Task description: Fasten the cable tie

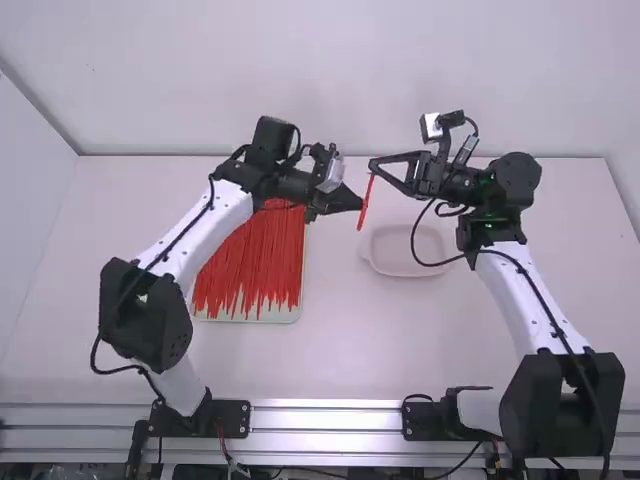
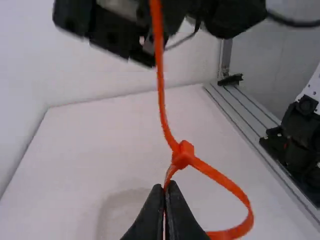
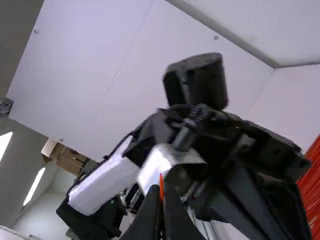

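Note:
A red cable tie (image 1: 365,205) hangs in the air above the middle of the table, held between both grippers. My left gripper (image 1: 357,203) is shut on it just below its square head (image 2: 183,152); in the left wrist view the fingers (image 2: 156,200) pinch the strap and a loop (image 2: 235,200) curls off to one side. The strap runs up from the head to my right gripper (image 1: 374,166), which is shut on the tail end. In the right wrist view a sliver of the tie (image 3: 161,192) sits between that gripper's fingertips, with the left arm's wrist close behind.
A pale board (image 1: 296,315) carrying a fanned pile of several red cable ties (image 1: 255,260) lies under the left arm. A shallow white dish (image 1: 385,262) sits below the right gripper. Walls close the table at the back and sides.

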`<move>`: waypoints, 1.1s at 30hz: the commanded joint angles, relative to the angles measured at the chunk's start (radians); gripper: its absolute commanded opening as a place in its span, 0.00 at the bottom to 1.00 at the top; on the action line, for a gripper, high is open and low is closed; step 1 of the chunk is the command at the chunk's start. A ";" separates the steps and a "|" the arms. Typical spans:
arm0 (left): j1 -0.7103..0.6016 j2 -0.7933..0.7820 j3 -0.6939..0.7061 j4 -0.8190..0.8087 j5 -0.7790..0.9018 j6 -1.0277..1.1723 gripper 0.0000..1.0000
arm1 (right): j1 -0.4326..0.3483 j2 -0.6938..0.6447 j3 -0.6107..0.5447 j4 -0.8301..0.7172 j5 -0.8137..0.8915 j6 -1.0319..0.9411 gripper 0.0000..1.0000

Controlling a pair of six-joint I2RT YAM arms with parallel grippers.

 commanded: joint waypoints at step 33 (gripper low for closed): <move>0.124 -0.067 -0.128 0.082 0.104 -0.218 0.02 | -0.029 -0.028 0.026 0.032 -0.031 0.050 0.00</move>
